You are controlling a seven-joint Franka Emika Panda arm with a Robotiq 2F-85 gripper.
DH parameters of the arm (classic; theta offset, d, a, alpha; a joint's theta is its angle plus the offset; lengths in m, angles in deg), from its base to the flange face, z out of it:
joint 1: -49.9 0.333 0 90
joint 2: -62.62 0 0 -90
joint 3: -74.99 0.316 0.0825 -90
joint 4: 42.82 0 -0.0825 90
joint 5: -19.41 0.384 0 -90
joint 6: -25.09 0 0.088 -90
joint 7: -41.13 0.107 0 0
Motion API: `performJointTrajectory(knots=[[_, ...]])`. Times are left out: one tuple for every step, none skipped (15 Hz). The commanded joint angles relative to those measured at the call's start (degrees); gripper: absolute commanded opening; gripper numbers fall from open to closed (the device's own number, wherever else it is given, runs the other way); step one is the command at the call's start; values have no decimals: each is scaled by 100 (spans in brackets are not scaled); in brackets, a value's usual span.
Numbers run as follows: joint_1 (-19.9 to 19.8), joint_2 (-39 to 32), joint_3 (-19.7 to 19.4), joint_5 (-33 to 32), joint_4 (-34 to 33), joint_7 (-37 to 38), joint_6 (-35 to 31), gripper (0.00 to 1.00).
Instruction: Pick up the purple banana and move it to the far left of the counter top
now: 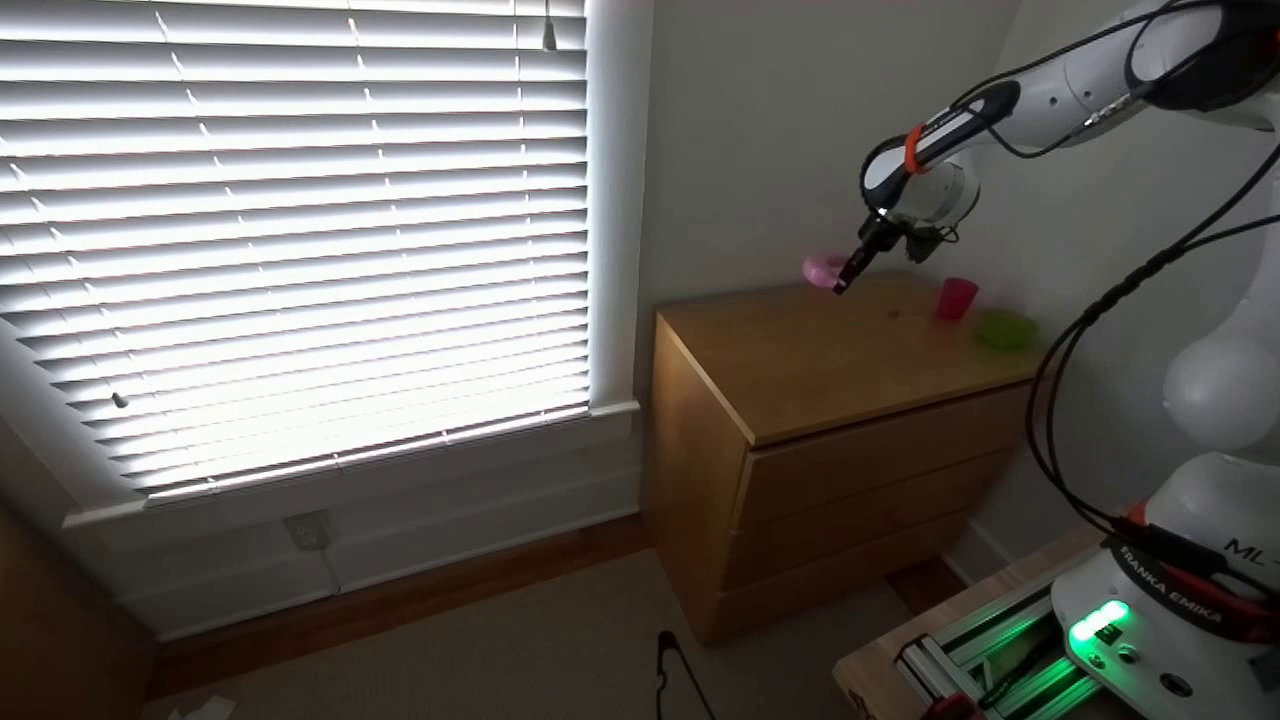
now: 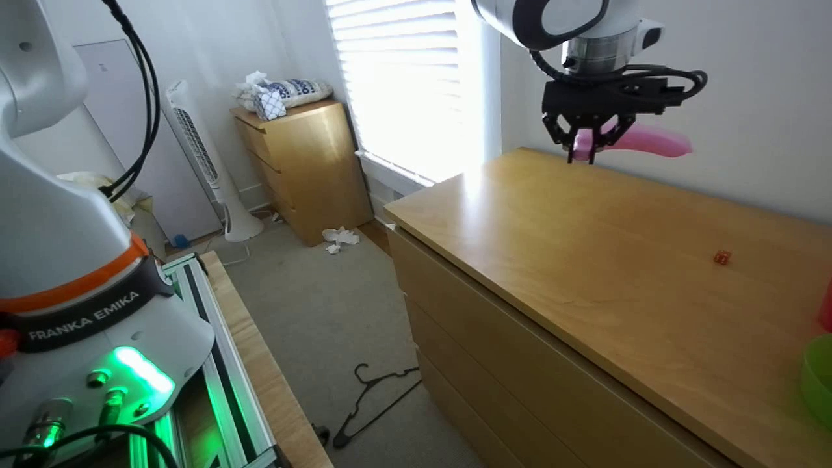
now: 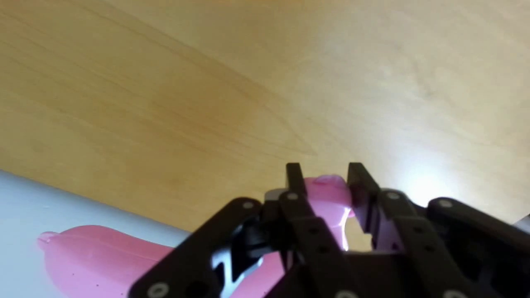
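The purple banana (image 2: 653, 140) is a pinkish-purple curved piece that looks like a balloon. My gripper (image 2: 581, 160) is shut on one end of it. In the wrist view, the gripped end sits between the two fingertips (image 3: 325, 169), and the long body (image 3: 107, 258) reaches out to the lower left, partly hidden by the fingers. In an exterior view the banana (image 1: 822, 270) shows beside the fingertips (image 1: 842, 286). The gripper holds it above the tan wooden counter top (image 2: 585, 240), near its back edge and the wall.
A small red die (image 2: 722, 257) lies on the counter top. A pink-red cup (image 1: 957, 298) and a green bowl (image 1: 1005, 330) stand at the end nearer the robot base in that view. A wall runs along the back. A window with blinds (image 1: 300, 250) is beyond the other end.
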Motion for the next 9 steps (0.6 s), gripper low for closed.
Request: performJointTrajectory(knots=[[446,546,-190,-157,893,-562,-45,8],[588,617,-241,-245,1042,-672,-73,8],[738,681,-266,-338,1192,-768,-116,8],[891,732,-306,-461,1315,-842,-163,8],[1034,774,-349,-588,1417,-913,-199,8],[1180,817,-370,-714,1518,-980,-223,8],[1311,841,-405,-853,1594,-1045,-262,8],[1422,843,-386,-945,1659,-1151,-383,8],[1506,839,-362,-1016,1708,-1256,-494,8]])
